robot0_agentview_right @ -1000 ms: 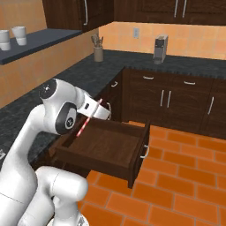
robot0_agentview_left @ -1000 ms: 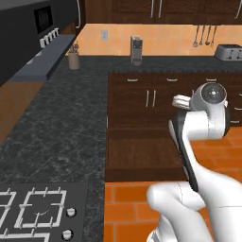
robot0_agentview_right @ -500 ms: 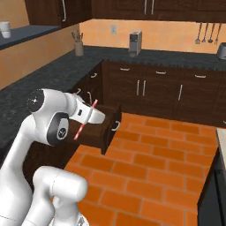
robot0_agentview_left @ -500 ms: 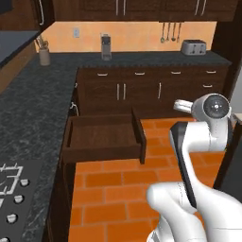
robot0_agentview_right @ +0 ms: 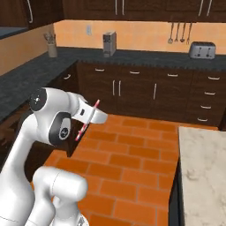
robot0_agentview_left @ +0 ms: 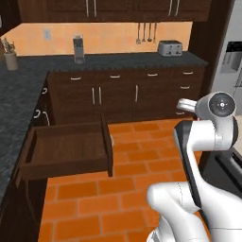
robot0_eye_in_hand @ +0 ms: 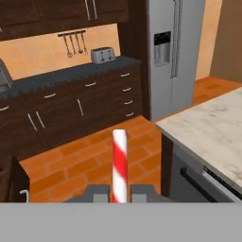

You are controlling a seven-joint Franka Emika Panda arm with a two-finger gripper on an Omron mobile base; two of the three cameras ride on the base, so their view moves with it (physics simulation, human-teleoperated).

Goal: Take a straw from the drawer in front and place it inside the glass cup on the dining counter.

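Gripper (robot0_eye_in_hand: 119, 194) clenching straw (robot0_eye_in_hand: 119, 165), nearing dining counter (robot0_eye_in_hand: 212, 132) worktop; loose pinch risking slip mid-swing.

I see the straw (robot0_eye_in_hand: 119, 165) banded red and white, and the drawer (robot0_agentview_left: 66, 150) dark brown. The counter (robot0_eye_in_hand: 210, 130) top is cream marble, the floor (robot0_agentview_left: 137, 156) orange brick, the worktop (robot0_agentview_right: 132, 54) black speckled, the toaster (robot0_agentview_left: 170, 47) silver.
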